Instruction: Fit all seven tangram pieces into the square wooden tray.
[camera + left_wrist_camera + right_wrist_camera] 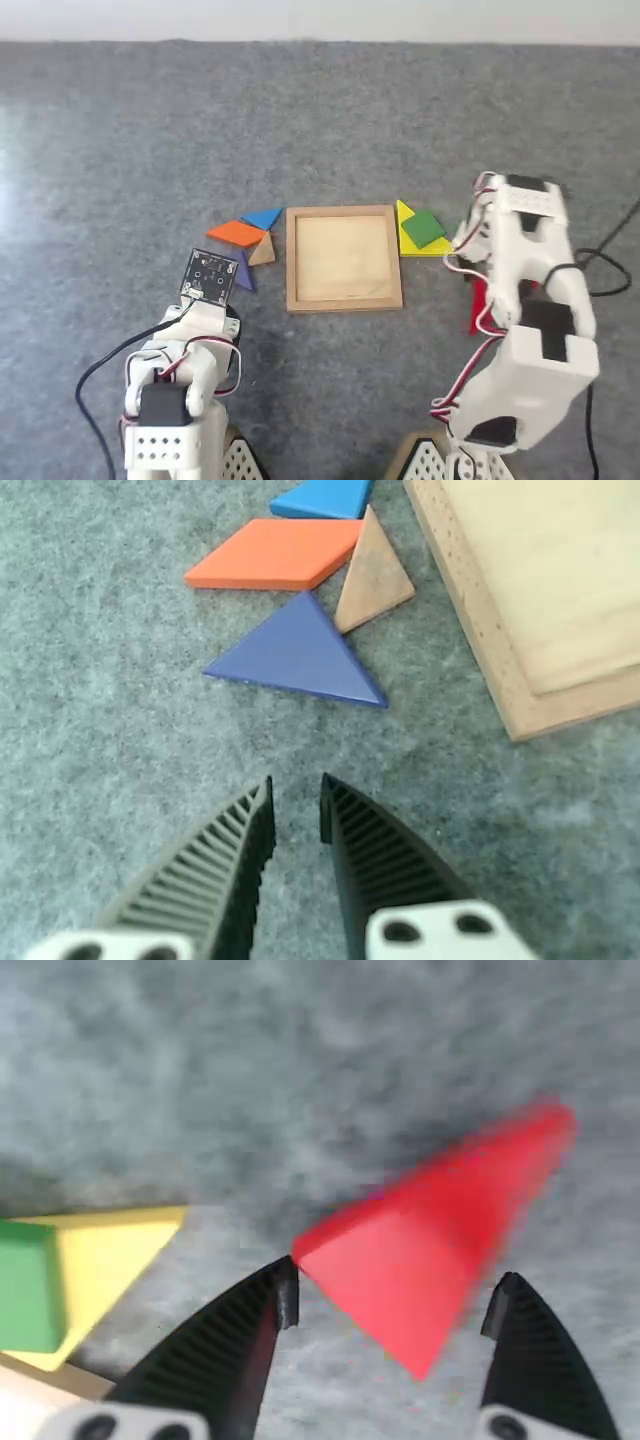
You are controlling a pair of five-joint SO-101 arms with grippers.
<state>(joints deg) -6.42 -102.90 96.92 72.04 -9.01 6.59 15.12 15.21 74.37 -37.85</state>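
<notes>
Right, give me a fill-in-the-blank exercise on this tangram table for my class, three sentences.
1. The green square lies on top of the ___ triangle.
2. The open right claw straddles the ___ triangle.
3. Inside, the wooden tray is ___.

Missing words: yellow; red; empty.

5 triangles (263,217) (263,252) (243,272) (404,212) (478,305), 1 square (422,229), 1 parallelogram (236,233), 1 tray (344,302), 2 arms (175,400) (530,300).

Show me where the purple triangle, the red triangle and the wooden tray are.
purple triangle (298,662), left wrist view, middle of its top face.
red triangle (420,1260), right wrist view, middle of its face.
wooden tray (344,211), high view, far rim.
</notes>
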